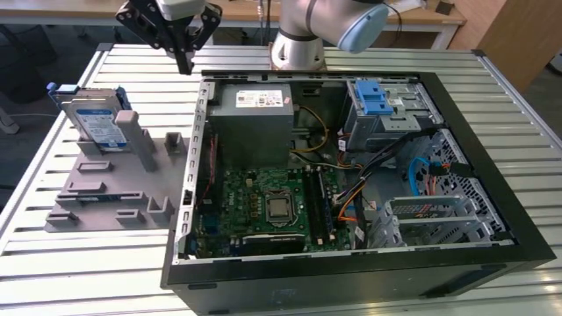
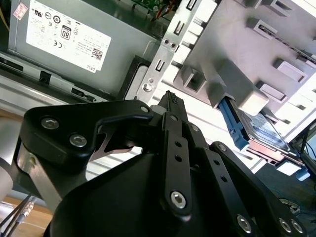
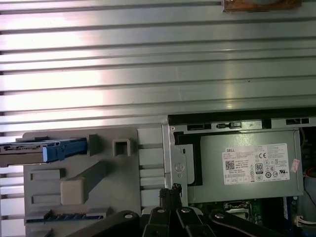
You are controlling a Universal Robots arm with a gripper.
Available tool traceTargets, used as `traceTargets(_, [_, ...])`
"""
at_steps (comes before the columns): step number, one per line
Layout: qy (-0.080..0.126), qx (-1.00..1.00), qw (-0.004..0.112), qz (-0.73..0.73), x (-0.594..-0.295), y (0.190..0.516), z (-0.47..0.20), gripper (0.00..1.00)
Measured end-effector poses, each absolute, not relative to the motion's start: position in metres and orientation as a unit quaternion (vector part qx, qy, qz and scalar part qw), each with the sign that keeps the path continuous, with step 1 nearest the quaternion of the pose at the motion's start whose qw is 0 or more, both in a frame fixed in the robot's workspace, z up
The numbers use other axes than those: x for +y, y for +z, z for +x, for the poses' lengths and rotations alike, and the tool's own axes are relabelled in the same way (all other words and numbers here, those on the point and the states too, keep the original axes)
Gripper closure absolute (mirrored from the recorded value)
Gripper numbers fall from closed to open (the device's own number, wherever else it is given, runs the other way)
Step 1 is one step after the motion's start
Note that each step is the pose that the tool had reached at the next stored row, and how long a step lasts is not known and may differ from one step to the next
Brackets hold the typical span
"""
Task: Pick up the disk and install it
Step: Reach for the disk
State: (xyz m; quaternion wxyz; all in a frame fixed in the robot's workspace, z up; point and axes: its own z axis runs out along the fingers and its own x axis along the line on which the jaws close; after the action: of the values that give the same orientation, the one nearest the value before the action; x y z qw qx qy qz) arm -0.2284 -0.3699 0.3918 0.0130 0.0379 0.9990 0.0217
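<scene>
Gripper [image 1: 183, 64] hovering clenched, empty, beside computer case [image 1: 351, 280] corner; disk [image 1: 95, 123] standing upright in grey stand [image 1: 105, 197], apart from gripper. You're best approaching slowly, squaring jaws to disk's blue frame.

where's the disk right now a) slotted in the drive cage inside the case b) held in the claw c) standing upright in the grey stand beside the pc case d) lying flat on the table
c: the disk stands on edge in the grey stand, outside the case, with the claw apart from it.
</scene>
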Motion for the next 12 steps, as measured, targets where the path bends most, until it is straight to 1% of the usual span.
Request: traceTargets(12, [0.022,0.999,0.013,0.038,-0.365,0.391,-0.243,0.89])
